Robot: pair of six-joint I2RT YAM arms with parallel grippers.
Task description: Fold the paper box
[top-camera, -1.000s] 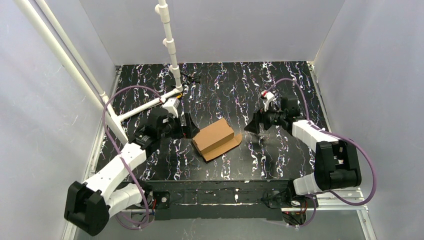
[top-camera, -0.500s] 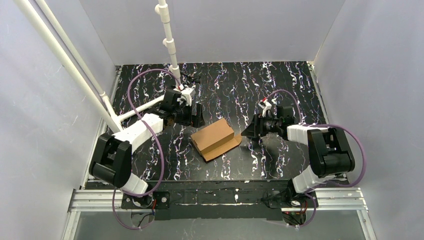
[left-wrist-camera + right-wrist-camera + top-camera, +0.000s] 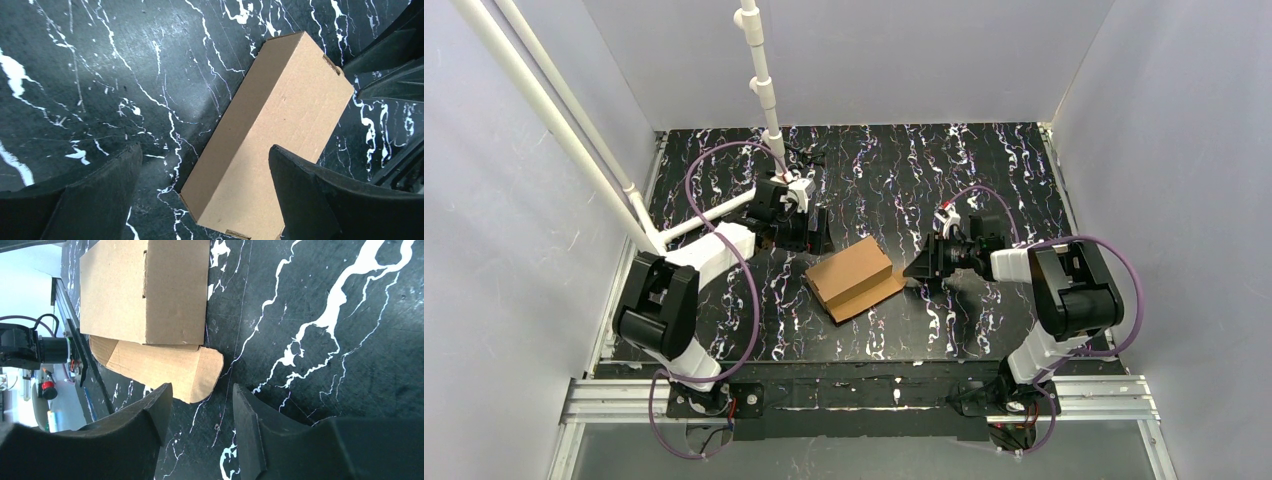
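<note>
Brown cardboard paper box (image 3: pixel 854 278) sat mid tabletop (image 3: pixel 894 170), one flap (image 3: pixel 165 371) loose, left hand (image 3: pixel 816 232) spread wide by it, right hand (image 3: pixel 918 268) half-open, empty, just beside, probably to tuck that flap.

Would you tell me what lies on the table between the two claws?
The paper box lies between left claw and right claw, shown in the top view.
</note>
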